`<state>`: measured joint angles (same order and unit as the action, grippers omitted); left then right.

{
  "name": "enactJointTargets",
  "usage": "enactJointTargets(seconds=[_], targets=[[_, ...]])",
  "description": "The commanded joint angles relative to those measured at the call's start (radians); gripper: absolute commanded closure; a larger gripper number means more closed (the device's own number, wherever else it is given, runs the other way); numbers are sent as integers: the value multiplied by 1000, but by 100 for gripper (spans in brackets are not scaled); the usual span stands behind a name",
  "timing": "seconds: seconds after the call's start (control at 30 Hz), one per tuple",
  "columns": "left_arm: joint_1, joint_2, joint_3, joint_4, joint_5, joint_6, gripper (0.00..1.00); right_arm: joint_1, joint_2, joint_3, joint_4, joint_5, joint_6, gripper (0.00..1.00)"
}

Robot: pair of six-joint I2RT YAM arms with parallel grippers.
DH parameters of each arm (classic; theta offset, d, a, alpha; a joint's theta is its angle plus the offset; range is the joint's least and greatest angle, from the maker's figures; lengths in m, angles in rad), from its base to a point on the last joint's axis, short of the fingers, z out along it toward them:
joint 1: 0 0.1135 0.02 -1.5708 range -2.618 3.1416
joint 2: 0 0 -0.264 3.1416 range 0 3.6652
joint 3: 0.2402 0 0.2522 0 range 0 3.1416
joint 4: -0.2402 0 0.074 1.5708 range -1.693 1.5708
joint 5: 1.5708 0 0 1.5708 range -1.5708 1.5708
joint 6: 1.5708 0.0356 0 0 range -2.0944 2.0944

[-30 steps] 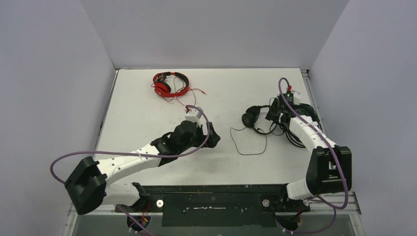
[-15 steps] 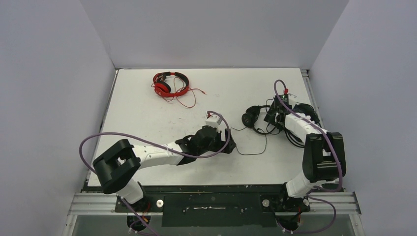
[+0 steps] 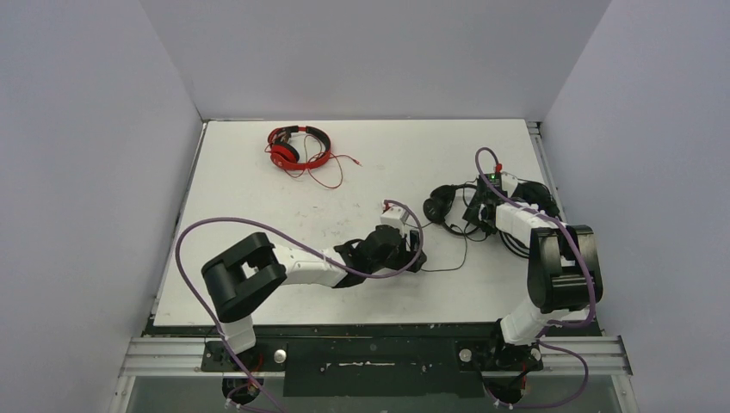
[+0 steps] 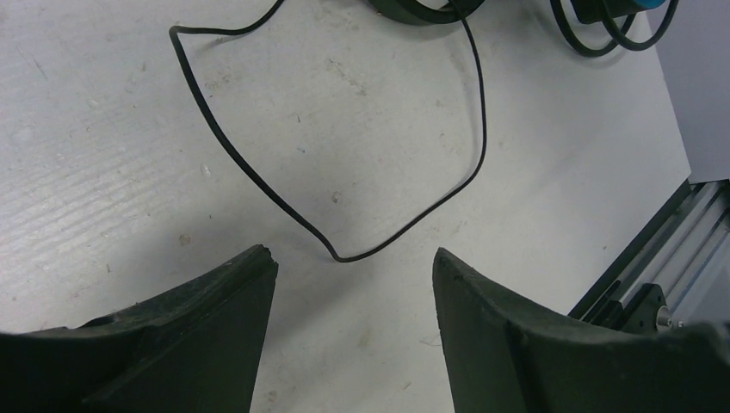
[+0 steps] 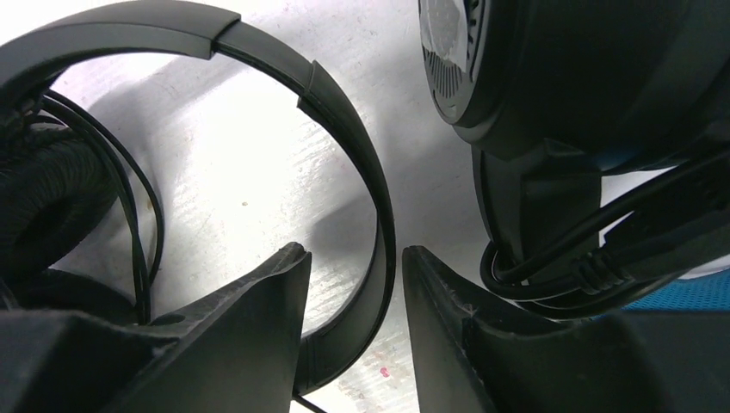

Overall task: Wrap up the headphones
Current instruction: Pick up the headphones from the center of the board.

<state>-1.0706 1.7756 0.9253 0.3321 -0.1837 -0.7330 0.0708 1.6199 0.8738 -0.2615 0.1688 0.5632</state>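
The all-black headphones lie at the right of the table, their thin black cable trailing in a loop toward the near edge. My left gripper is open and low over the table, with the loop's near bend just at its fingertips and untouched. My right gripper is open and straddles the black headband; the band runs closer to the right finger, and a gap shows at the left one. A second pair with a blue part and coiled cord lies right beside it. The red headphones sit at the far left.
The red cord sprawls loosely near the red pair. The table's near edge and a metal rail lie close to the left gripper. Purple arm cables arch over the near left of the table.
The left arm has swung right across the table to the black cable loop, its jaws narrowing. The right gripper has edged onto the black headband, jaws also narrowing.
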Motion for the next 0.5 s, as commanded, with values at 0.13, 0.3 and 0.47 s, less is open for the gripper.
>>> enactJointTargets(seconds=[0.13, 0.3, 0.47], targets=[[-2, 87, 99, 47, -66, -22, 50, -6, -12, -24, 73, 22, 5, 81], [-2, 118, 124, 45, -130, 23, 72, -4, -40, -23, 62, 31, 5, 95], [-2, 113, 126, 9, -128, 66, 100, -6, -60, -14, 44, 33, 8, 100]])
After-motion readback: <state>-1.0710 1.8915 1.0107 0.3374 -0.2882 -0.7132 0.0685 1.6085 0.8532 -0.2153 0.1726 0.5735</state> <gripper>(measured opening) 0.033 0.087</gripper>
